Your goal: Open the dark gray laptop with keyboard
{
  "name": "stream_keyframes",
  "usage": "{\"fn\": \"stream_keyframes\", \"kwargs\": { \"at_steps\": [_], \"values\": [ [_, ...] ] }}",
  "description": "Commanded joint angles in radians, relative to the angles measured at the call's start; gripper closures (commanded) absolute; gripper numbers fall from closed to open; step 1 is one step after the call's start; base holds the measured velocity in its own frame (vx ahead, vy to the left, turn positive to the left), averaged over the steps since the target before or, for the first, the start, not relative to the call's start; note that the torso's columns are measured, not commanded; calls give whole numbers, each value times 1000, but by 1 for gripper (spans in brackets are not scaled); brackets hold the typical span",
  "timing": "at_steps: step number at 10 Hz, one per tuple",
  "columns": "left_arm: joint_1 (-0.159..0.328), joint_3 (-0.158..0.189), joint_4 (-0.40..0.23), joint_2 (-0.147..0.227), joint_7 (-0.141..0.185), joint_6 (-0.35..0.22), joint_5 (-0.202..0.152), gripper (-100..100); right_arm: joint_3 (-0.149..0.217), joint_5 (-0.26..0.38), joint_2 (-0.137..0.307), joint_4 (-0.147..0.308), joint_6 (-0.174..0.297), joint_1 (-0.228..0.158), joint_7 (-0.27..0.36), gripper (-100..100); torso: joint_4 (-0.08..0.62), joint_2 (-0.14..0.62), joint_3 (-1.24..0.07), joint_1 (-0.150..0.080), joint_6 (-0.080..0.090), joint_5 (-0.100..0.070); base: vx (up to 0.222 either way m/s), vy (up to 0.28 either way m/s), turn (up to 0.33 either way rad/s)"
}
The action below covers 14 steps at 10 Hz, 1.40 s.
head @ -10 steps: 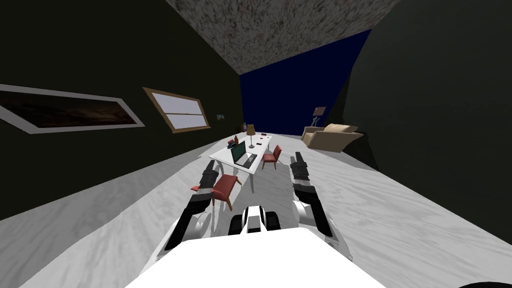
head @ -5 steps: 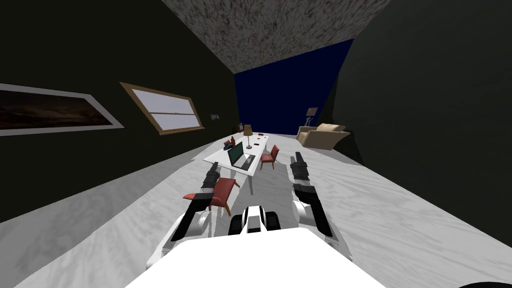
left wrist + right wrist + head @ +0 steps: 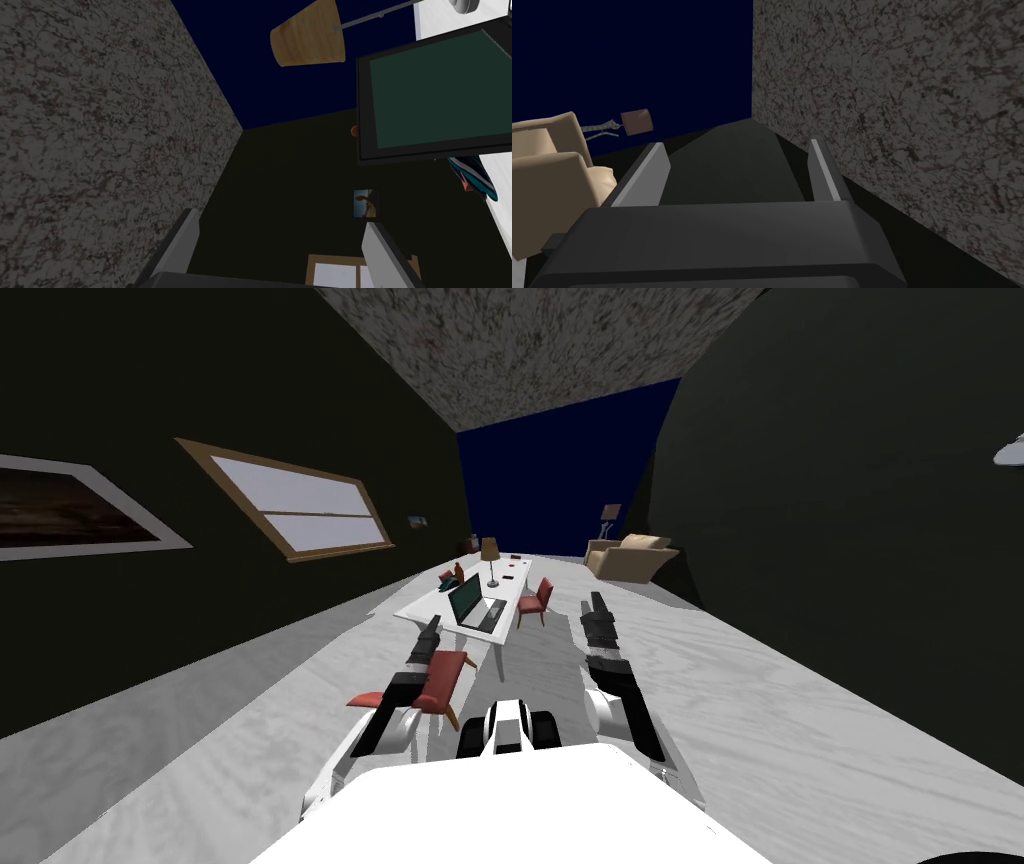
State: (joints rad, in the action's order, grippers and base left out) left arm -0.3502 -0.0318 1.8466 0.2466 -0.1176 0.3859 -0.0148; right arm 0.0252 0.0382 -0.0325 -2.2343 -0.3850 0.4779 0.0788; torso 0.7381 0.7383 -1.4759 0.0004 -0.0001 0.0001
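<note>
The dark laptop (image 3: 473, 606) sits near the front end of a long white table (image 3: 418, 610). Its lid stands up, showing a dark green screen and the keyboard. In the left wrist view the screen (image 3: 430, 95) fills the area beyond and to one side of my fingers. My left gripper (image 3: 431, 628) hovers just short of the table's near end, open and holding nothing (image 3: 280, 235). My right gripper (image 3: 594, 606) is raised over the floor to the right of the table, also open (image 3: 737, 150).
A red chair (image 3: 440, 680) stands in front of the table under my left arm, and another red chair (image 3: 535, 600) stands at the table's right side. A table lamp (image 3: 490, 553) and small items sit farther along. A beige armchair (image 3: 630, 556) stands far right.
The whole head picture has shifted: I have rolled forward toward the table, and the window and picture have slid left. My left arm has shifted slightly inward; my right arm holds the same pose.
</note>
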Motion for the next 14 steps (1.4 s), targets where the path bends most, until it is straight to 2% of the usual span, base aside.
{"fn": "stream_keyframes", "kwargs": {
  "at_steps": [1, 9, 10, 14],
  "values": [
    [24, 4, -58, 27, -7, 2, 14, -100, 0, 0, 0, 0, 0, 0, 0, 0, 0, 0, 0, -1, 0, 0, 45, 36, -143],
    [110, 21, -262, 126, -27, 9, 58, -100, 0, 0, 0, 0, 0, 0, 0, 0, 0, -1, 0, -1, 0, 0, 42, 49, -131],
    [110, 21, -263, 126, -27, 9, 58, -100, 0, 0, 0, 0, 0, 0, 0, 0, 0, 0, 0, -1, 0, 0, 27, 40, -67],
    [156, 30, -372, 187, -37, 13, 81, -100, 0, 0, 0, 0, 0, 0, 0, 0, 0, -1, -1, 1, 0, 0, 34, 52, -133]
  ]
}}
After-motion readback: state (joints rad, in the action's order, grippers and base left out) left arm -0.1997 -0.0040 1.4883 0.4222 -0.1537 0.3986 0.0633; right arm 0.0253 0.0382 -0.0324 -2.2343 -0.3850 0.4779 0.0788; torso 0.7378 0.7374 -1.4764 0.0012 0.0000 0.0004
